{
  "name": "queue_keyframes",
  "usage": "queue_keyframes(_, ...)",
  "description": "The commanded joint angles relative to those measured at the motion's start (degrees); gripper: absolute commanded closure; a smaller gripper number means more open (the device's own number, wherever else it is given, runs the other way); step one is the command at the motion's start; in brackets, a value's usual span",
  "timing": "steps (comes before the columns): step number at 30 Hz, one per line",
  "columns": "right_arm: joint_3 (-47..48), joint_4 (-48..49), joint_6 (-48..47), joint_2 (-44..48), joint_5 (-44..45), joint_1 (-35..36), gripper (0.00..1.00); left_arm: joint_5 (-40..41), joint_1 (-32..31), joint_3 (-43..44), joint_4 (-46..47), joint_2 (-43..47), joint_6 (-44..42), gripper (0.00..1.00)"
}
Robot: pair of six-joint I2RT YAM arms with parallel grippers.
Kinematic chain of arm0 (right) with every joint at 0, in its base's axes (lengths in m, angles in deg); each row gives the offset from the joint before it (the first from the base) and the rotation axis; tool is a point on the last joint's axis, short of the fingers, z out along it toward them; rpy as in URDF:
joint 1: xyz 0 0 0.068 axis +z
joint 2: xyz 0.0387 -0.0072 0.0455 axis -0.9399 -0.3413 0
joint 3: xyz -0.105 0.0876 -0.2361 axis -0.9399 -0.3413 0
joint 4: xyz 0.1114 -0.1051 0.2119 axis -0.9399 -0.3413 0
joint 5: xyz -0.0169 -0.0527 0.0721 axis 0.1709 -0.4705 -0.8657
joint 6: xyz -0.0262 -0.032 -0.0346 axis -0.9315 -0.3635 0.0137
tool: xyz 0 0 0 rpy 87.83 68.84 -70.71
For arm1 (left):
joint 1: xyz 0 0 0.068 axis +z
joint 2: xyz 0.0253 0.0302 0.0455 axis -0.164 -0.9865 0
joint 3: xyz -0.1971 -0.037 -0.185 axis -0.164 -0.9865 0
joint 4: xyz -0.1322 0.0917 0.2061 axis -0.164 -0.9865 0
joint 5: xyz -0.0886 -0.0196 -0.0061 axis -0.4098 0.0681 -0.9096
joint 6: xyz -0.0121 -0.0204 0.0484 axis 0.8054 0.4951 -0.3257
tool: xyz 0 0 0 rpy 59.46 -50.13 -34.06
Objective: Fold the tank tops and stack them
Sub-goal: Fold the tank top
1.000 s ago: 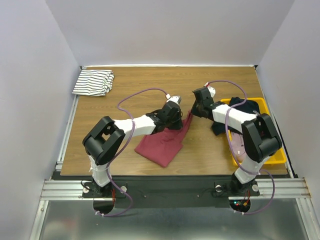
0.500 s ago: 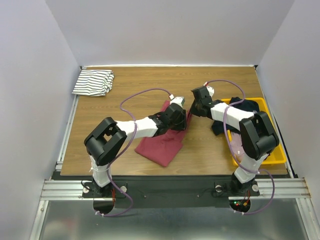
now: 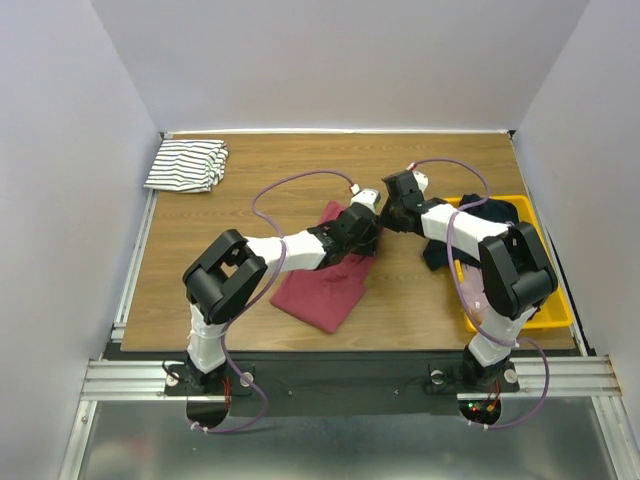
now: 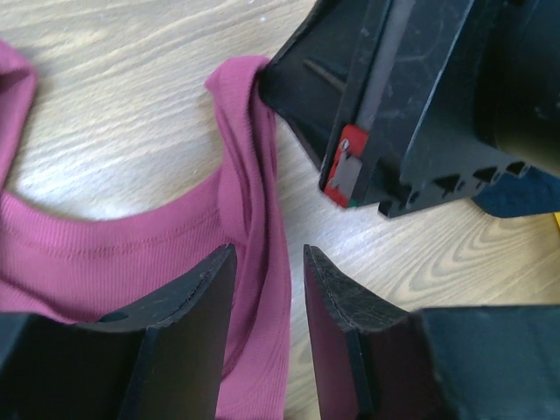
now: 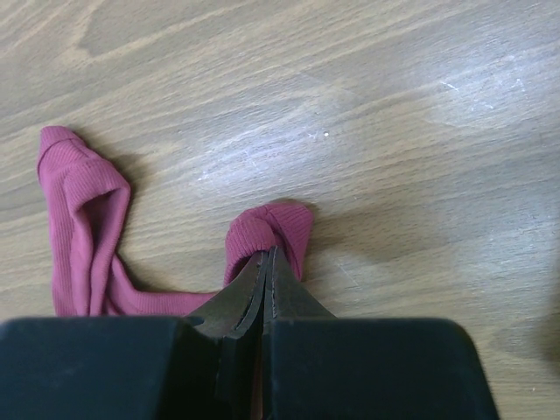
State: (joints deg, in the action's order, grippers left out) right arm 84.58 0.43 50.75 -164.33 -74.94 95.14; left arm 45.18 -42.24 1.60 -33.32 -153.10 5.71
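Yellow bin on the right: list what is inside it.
Visible: dark navy cloth lies in the yellow bin, spilling over its left rim. The right arm covers most of the interior, but a light pink cloth also shows beside it.

Overhead, the far part of the dark red tank top (image 3: 325, 290) is covered by the left arm (image 3: 300, 248). Its body is cut off at the left wrist view's edges, and in the right wrist view it is hidden behind the right pincer (image 5: 269, 255).

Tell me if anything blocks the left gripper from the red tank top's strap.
Nothing visible does. The left gripper straddles the strap of the red tank top with open jaws; the right gripper is shut on that strap's end just beyond.
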Motion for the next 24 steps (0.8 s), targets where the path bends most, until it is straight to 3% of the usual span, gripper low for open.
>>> queue_keyframes(1,3.1,-0.08,0.76,-0.06,-0.05,0.03,1.0,-0.06,-0.35,3.49,2.51,-1.42,-2.34,0.53)
queue_keyframes(11,3.71,-0.26,1.2,0.03,-0.49,-0.05,1.0,1.69,-0.44,3.85,3.03,-3.0,-2.07,0.56)
queue_keyframes(18,3.71,-0.34,1.64,0.11,-0.67,-0.05,1.0,2.49,-0.44,4.02,3.65,-3.44,-1.9,0.72)
queue_keyframes(24,3.8,-0.34,1.99,0.64,-0.66,-0.05,1.0,1.08,-0.53,2.88,5.75,-3.36,-1.9,0.57)
